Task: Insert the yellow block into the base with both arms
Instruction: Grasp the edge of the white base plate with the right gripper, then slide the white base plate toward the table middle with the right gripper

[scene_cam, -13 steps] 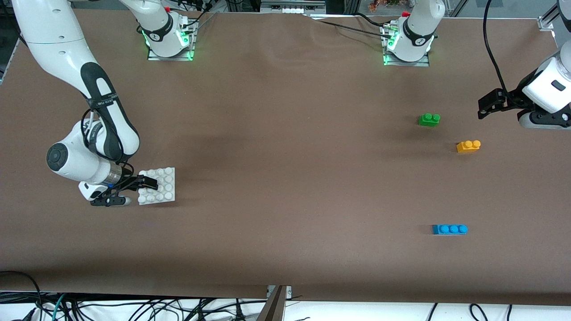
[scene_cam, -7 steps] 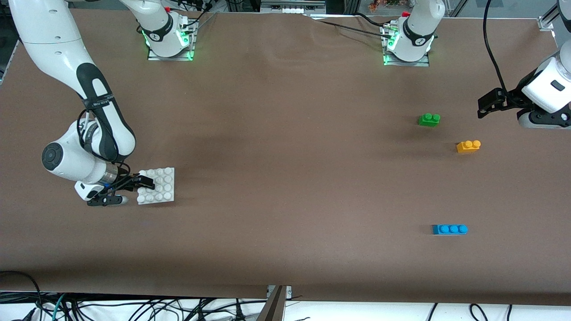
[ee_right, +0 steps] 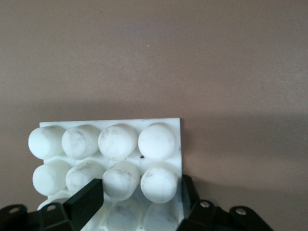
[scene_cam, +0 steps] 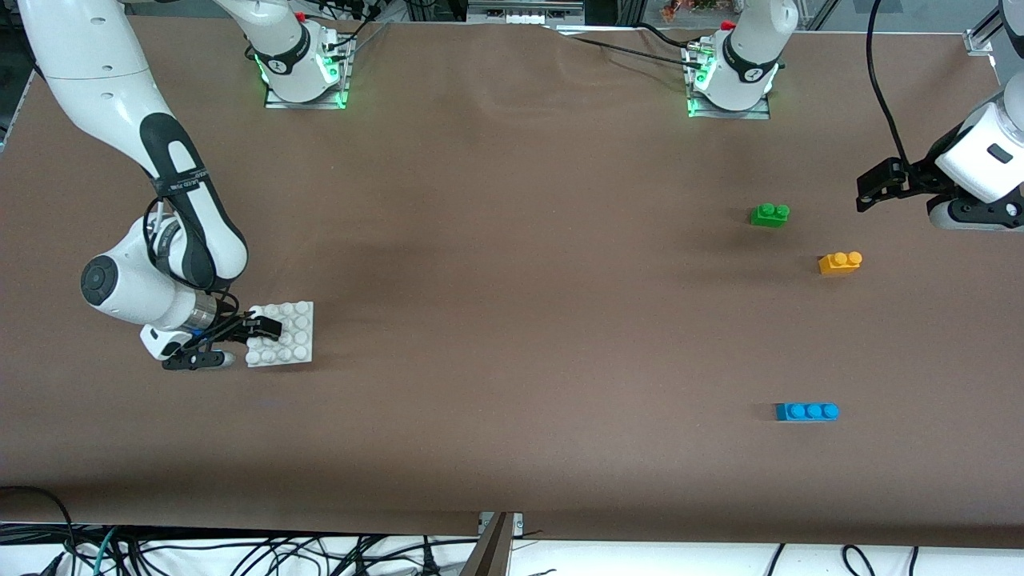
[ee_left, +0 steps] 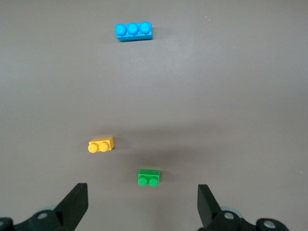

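Yellow block (scene_cam: 839,262), a small glossy orange-yellow plastic brick with two round studs on top, lies on the matte brown table cover (scene_cam: 512,320) toward the left arm's end, untouched; a green two-stud brick (scene_cam: 770,214) sits near it, farther from the front camera, and a longer blue three-stud brick (scene_cam: 806,411) lies well apart, nearer the front camera. The left gripper (scene_cam: 870,190) hangs in the air above the table near the green brick, its black fingers spread wide with nothing between them. The base (scene_cam: 290,334), a flat white square plate with a four-by-four grid of rounded, slightly scuffed studs, rests toward the right arm's end of the table. The right gripper (scene_cam: 258,330) is low at one edge of the base, one finger (ee_right: 86,199) among the studs and the other at the plate's side edge. Compared with a second ago, these fingers have drawn in closer around the plate's edge, and the right arm has shifted only slightly; the bricks and the left arm are unchanged.
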